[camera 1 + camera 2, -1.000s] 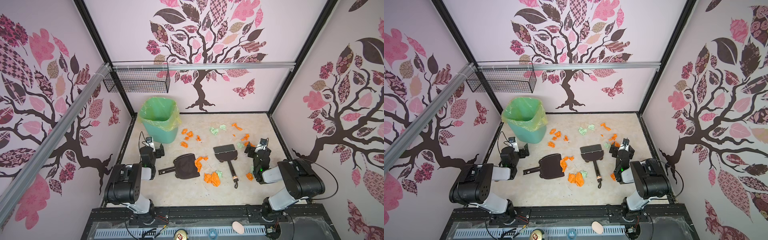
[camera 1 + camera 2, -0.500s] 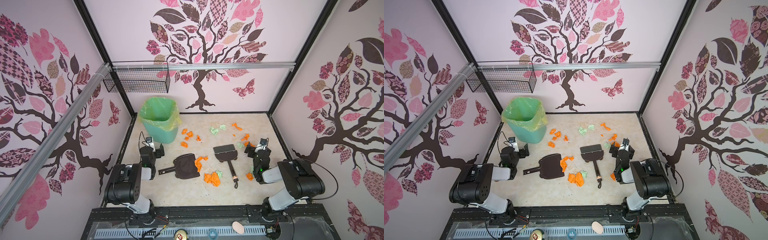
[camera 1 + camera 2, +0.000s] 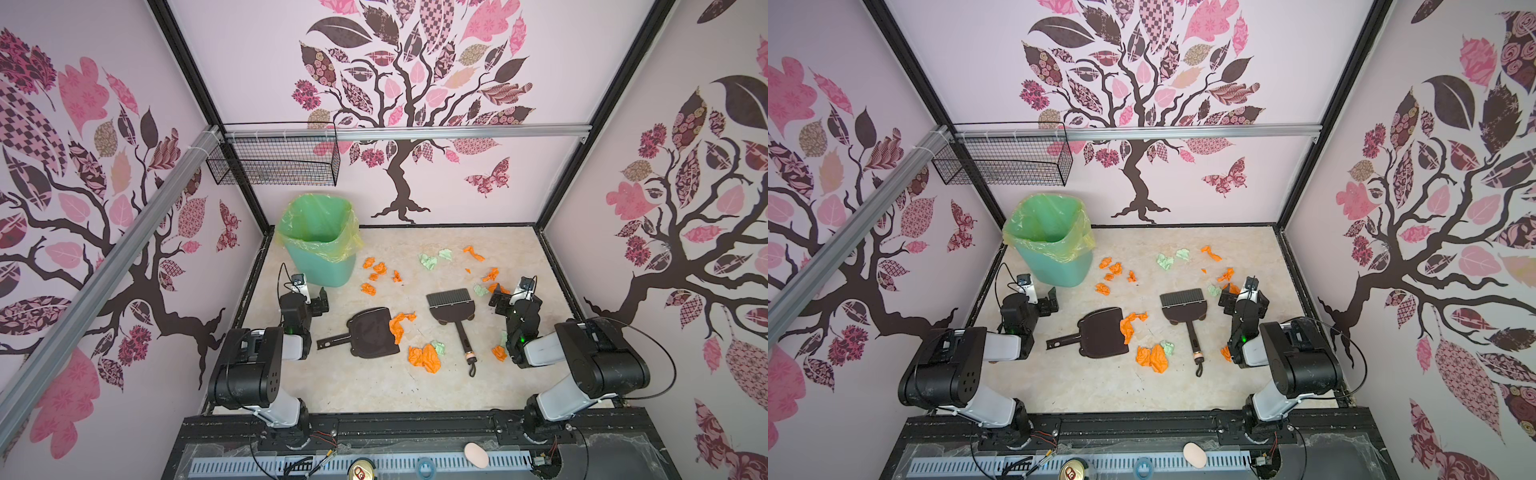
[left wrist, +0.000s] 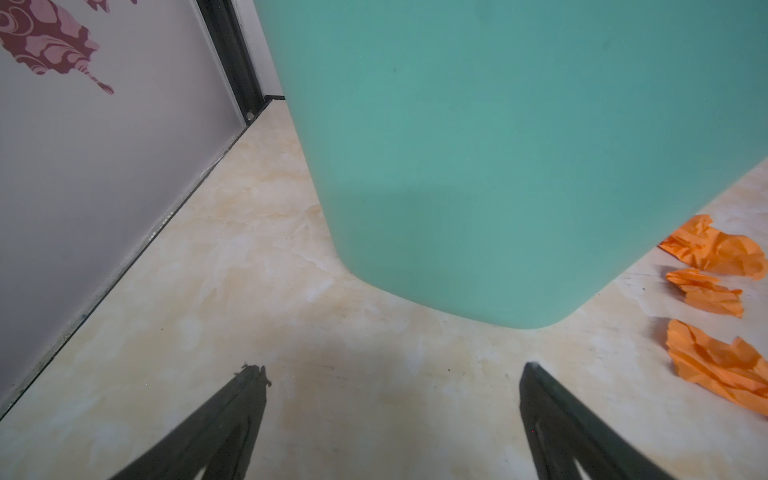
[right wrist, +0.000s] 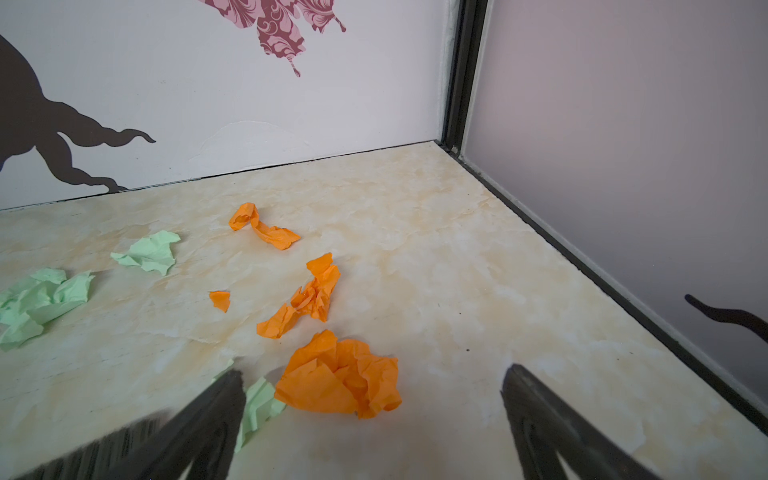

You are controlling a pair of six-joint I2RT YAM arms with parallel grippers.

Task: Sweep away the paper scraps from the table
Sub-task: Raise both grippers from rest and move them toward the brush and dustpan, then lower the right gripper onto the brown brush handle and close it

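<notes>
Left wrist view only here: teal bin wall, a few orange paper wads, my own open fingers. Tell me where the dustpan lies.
Observer: The dark, flat plastic dustpan lies unheld near the middle of the beige marble-patterned table, its handle pointing toward the left gripper side.
Operator: Now give me the brush.
Observer: The black hand brush lies on the table between the dustpan and the open, empty right gripper, with its bristles toward the back wall and its handle toward the front edge.
</notes>
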